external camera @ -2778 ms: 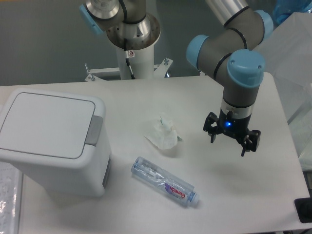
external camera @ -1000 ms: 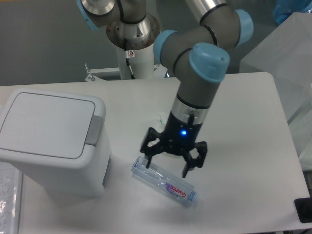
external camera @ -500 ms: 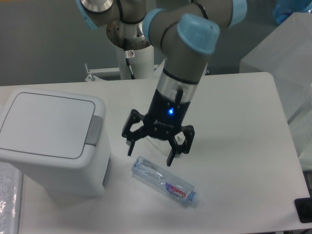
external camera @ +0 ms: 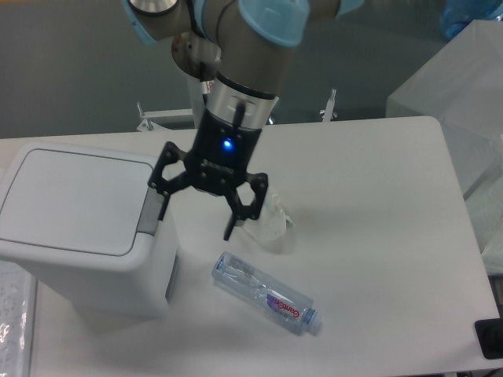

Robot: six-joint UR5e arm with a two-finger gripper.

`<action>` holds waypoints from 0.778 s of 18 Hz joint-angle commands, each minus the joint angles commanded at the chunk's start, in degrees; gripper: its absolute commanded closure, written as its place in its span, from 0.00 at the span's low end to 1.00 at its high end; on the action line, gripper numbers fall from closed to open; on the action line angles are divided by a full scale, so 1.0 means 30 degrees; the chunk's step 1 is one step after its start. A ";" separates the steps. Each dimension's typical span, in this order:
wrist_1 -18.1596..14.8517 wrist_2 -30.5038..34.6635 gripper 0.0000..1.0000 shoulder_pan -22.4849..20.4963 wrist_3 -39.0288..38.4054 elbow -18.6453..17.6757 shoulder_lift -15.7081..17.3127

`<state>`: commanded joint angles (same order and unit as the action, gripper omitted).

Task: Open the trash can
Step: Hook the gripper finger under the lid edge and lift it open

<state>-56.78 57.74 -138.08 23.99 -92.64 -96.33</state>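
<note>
The trash can [external camera: 75, 228] is a large white boxy bin at the table's left. Its flat lid [external camera: 71, 200] is down. A grey push-button latch [external camera: 149, 212] sits on the lid's right edge. My gripper [external camera: 199, 216] is open and empty, its black fingers spread wide. It hangs just right of the bin, and its left fingertip [external camera: 163, 209] is close to the grey latch; I cannot tell if it touches.
A clear plastic bottle [external camera: 266, 293] lies on its side on the table in front of the gripper. A crumpled white tissue [external camera: 271, 222] lies just right of the gripper, partly hidden. A translucent box [external camera: 452, 102] stands at the right edge.
The arm has swept left across the table, from the right side past the tissue and bottle to beside the trash can's latch. The gripper stays open. The lid has not moved.
</note>
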 joint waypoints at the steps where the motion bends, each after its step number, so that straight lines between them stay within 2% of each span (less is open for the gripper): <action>1: 0.0058 0.0029 0.00 0.0029 -0.0029 0.0000 -0.0029; 5: 0.0175 0.0731 0.00 0.0117 0.0000 -0.0029 -0.0380; 14: 0.0234 0.0762 0.00 0.0146 0.0029 0.0059 -0.0849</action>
<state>-56.07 60.03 -137.64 24.08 -92.46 -98.88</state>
